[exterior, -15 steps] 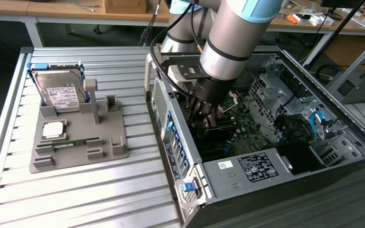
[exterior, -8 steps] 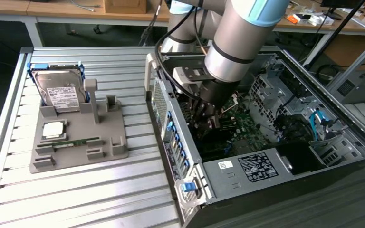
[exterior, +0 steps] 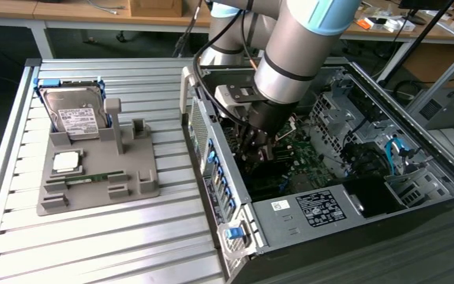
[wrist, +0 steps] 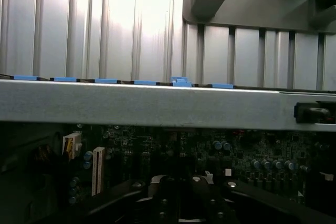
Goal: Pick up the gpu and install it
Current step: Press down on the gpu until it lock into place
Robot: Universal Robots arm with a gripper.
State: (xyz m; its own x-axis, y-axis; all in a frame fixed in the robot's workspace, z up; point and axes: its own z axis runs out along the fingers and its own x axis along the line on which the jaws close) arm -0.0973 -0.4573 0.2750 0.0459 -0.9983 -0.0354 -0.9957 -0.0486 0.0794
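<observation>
On the table's (exterior: 93, 248) left side, a grey tray (exterior: 144, 186) holds a hard drive (exterior: 73, 115) and a memory stick (exterior: 93, 177). To their right, the gripper (exterior: 257, 145) is deep in the open case (exterior: 290, 216), fingers together. This looks like the install step. I cannot make out the gpu; it may be under the fingers. It needs lining up with its slot. Case walls and cables crowd in close.

We count one open dark computer case (exterior: 330, 195), one grey moulded parts tray (exterior: 93, 177), one silver boxy hard drive with a white label (exterior: 73, 115), one square silver processor chip (exterior: 67, 160), one narrow green memory stick (exterior: 93, 177), one ribbed metal table (exterior: 93, 248), one grey robot arm (exterior: 298, 53).
</observation>
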